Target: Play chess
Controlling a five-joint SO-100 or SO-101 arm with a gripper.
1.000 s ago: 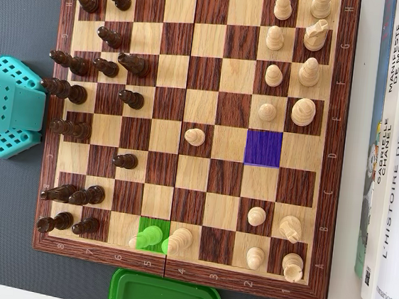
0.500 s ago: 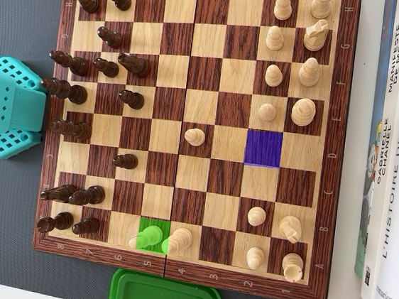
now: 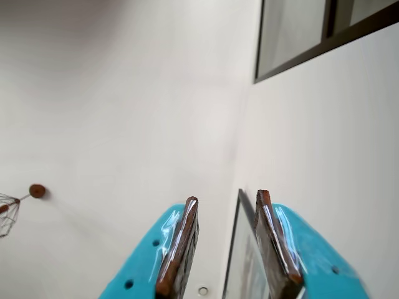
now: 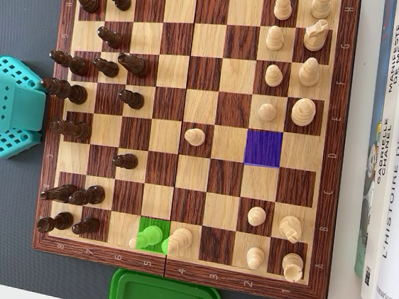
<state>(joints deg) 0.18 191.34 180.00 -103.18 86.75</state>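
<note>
The wooden chessboard of dark and pale squares (image 4: 194,131) lies on a dark grey mat (image 4: 4,207) in the overhead view, filling most of it. Dark brown wooden pieces (image 4: 70,91) crowd its left side, cream wooden pieces (image 4: 303,112) its right. One cream pawn (image 4: 195,136) stands alone near the centre. A square right of it is tinted purple (image 4: 263,148); a square at the bottom edge is tinted green (image 4: 153,230), with a pale piece (image 4: 146,239) on it, itself tinged green. Just below the board sits a green plastic tray (image 4: 162,297). Books (image 4: 397,156) lie along the right. My teal body (image 4: 5,108) sits at the board's left edge. In the wrist view my teal pincer (image 3: 227,202) points up at a white ceiling and wall, its two brown-padded fingers (image 3: 181,243) apart, nothing between them.
</note>
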